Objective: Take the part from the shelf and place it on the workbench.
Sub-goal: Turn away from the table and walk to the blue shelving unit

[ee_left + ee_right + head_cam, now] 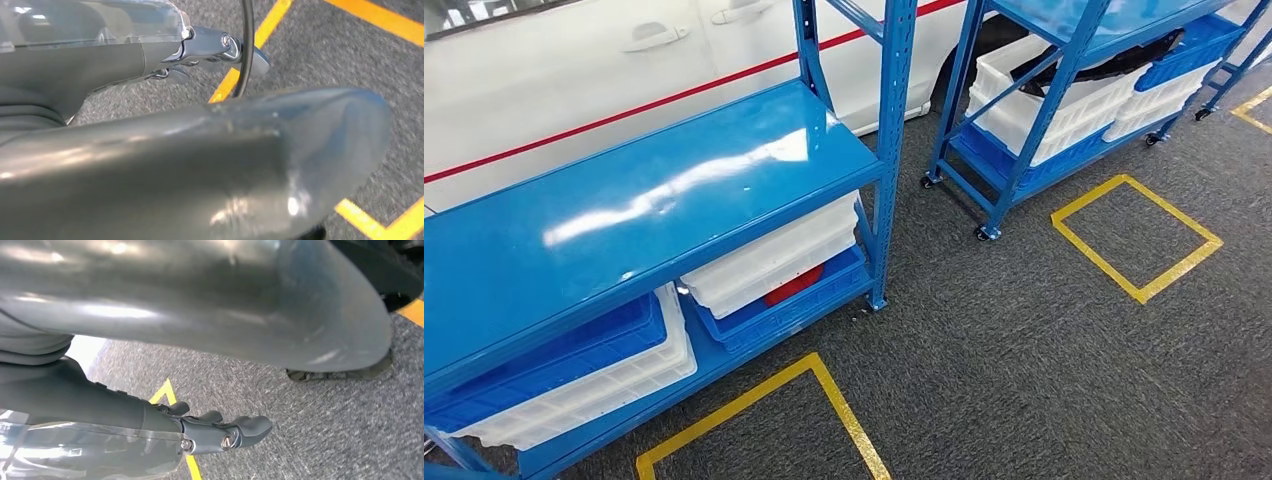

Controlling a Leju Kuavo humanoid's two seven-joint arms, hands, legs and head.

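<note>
Looking down, the head view takes in a blue shelf (624, 215) holding white and blue bins, a red part (792, 285) between them, while each wrist view shows the left hand (210, 50) and right hand (215, 432) empty, fingers extended above grey carpet.

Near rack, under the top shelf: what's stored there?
Under the top shelf: a blue crate nested in a white crate, and a second white crate over another blue crate, something red between them. Crate contents are covered.
</note>
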